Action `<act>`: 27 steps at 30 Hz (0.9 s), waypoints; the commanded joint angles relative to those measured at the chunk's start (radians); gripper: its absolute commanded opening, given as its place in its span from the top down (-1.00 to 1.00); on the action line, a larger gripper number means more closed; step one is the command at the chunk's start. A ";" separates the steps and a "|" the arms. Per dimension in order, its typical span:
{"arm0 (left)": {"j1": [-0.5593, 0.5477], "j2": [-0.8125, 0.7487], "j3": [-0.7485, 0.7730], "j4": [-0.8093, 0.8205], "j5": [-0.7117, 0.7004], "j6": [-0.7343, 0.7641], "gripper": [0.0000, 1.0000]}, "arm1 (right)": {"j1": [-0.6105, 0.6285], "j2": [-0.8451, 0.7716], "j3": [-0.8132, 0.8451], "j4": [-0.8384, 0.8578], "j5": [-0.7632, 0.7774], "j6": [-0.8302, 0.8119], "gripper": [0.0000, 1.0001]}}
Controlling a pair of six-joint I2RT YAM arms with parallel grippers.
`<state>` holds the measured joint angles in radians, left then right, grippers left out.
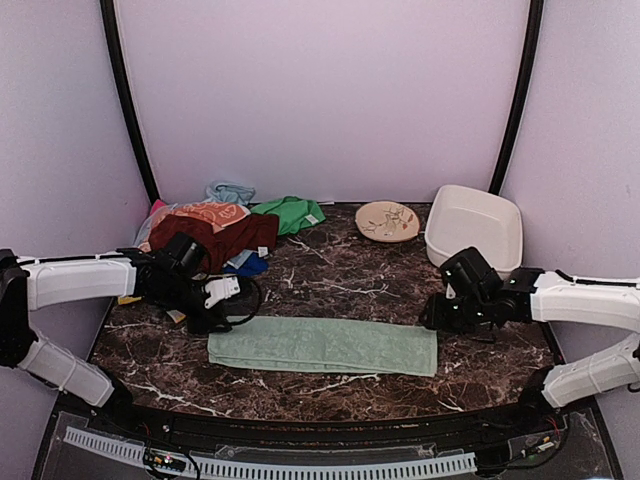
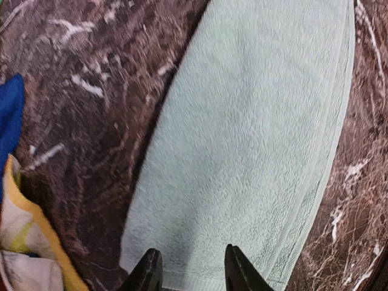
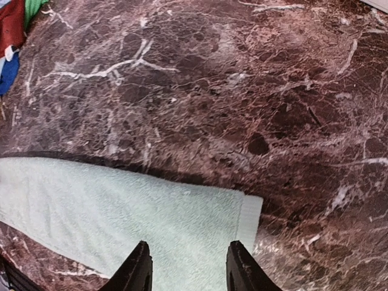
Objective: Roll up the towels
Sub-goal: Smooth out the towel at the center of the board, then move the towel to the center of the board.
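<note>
A pale mint-green towel (image 1: 322,346) lies flat as a long folded strip on the dark marble table (image 1: 330,275). My left gripper (image 1: 212,318) is open and empty just above the strip's left end (image 2: 242,157). My right gripper (image 1: 440,315) is open and empty above the strip's right end (image 3: 151,212). A dark maroon towel (image 1: 215,236) lies on a heap of coloured towels at the back left, with a green one (image 1: 290,213) beside it.
A white tub (image 1: 475,228) stands at the back right, with a patterned plate (image 1: 387,221) to its left. Blue and yellow-edged cloth (image 2: 12,200) from the heap lies close to my left gripper. Lilac walls close in the table.
</note>
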<state>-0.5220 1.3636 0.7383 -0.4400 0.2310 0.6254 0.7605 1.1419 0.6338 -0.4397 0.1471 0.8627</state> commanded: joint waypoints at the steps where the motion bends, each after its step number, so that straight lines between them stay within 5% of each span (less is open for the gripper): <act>1: -0.006 -0.060 0.071 -0.091 0.063 -0.014 0.24 | -0.050 0.102 0.019 0.010 -0.016 -0.107 0.12; 9: -0.005 -0.040 -0.008 -0.041 0.001 0.024 0.25 | -0.072 0.206 0.015 0.047 -0.030 -0.191 0.06; 21: -0.005 0.031 -0.083 0.119 -0.096 0.055 0.30 | -0.102 0.269 -0.029 0.114 -0.148 -0.216 0.29; 27: -0.005 0.035 -0.081 0.126 -0.097 0.061 0.29 | -0.101 0.255 -0.020 0.043 -0.106 -0.219 0.07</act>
<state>-0.5220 1.4025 0.6701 -0.3405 0.1467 0.6704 0.6628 1.3987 0.6235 -0.3355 0.0200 0.6468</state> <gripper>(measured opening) 0.352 0.438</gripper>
